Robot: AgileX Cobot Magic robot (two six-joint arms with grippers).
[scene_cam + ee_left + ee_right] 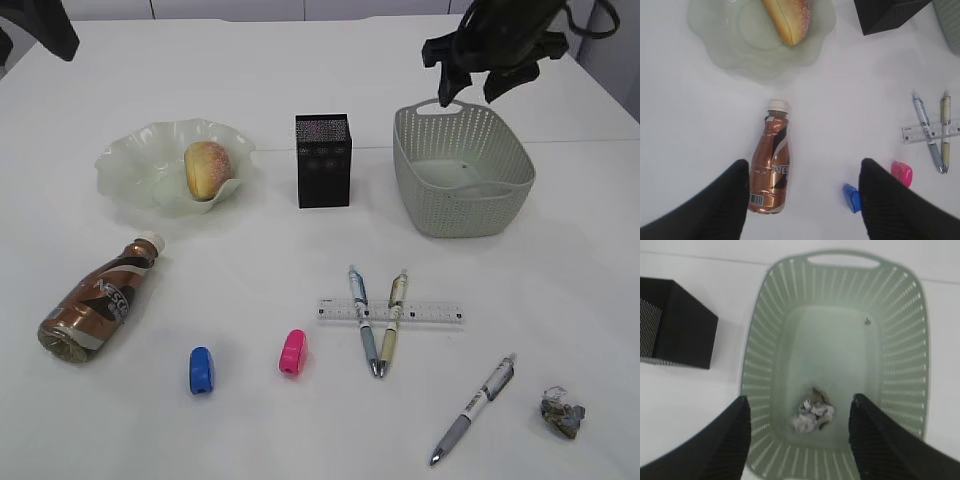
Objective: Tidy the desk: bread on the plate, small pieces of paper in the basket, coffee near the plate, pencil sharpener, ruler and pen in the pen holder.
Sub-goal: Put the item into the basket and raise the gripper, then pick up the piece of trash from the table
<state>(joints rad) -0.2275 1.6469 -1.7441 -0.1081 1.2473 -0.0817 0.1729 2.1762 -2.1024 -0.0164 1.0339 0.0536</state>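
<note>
Two grippers are hanging over the desk [300, 60] with their jaws spread and nothing between them. The right gripper [799, 440] is hovering above the basket [462, 190], its fingers [725, 440] standing wide on either side of a crumpled paper ball [812, 415] that is lying on the basket floor, clear of both fingers. The left gripper [805, 200] is hanging high over the near left of the desk, equally parted, looking down on the coffee [95, 300], which is lying on its side with its white cap pointing toward the plate [130, 160]. The bread [207, 168] is resting in the plate. The pen holder [323, 160] is standing upright between plate and basket. The ruler [430, 312] is lying flat with two pens [378, 335] crossing over it. A third pen [475, 408] is lying apart, near a second crumpled paper [563, 412] at the near right. A blue sharpener [201, 370] and a pink sharpener [293, 353] are sitting near each other on the near side of the desk.
</note>
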